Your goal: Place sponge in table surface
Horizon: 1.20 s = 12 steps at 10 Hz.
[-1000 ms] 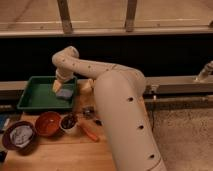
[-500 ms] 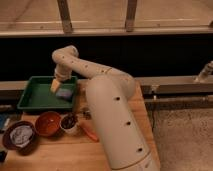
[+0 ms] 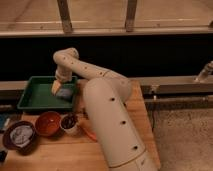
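So from where I'm standing, the robot's 1 big white arm [image 3: 107,115] reaches back and over to the left, with the hand [image 3: 57,86] pointing down into the green tray [image 3: 35,95] at the far left of the worktop [image 3: 65,155]. The sponge [image 3: 65,93] is right under the hand, a little grey-blue block at the right end of the tray, and whether it's touching the hand I can't make out. Honestly I can't tell if the hand is clamped on it or spread either, since it's all bunched together there. The sponge is over the tray, not out on the wood.

In front of the tray there's a row of 3 dishes: a dark bowl [image 3: 20,136] with something pale in it, a red-orange bowl [image 3: 48,123], and a small cup [image 3: 69,123] with dark stuff inside. An orange thing [image 3: 89,133] lies just beside the cup, tucked against the arm.
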### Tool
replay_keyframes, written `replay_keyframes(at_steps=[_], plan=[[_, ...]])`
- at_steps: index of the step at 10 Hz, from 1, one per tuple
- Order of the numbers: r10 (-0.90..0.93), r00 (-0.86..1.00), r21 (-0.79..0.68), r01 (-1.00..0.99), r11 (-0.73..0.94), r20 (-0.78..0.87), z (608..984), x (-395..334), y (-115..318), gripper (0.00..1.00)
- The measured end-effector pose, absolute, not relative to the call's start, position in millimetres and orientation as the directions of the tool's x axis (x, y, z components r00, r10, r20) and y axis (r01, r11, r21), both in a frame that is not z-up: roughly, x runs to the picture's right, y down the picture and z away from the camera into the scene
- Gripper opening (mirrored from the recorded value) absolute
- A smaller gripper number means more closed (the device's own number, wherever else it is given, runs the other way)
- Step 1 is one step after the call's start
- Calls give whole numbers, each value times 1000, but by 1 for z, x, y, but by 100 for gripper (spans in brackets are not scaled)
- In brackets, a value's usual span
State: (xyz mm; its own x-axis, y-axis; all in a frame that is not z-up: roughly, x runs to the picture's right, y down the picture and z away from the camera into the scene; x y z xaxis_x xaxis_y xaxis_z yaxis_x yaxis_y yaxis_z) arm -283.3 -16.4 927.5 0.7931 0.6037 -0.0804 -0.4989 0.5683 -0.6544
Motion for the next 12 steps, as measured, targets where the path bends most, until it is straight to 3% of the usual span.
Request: replay_keyframes(at_steps=[12], plan=[[560,822,-771,-421,478,-102,961,-294,40,80]])
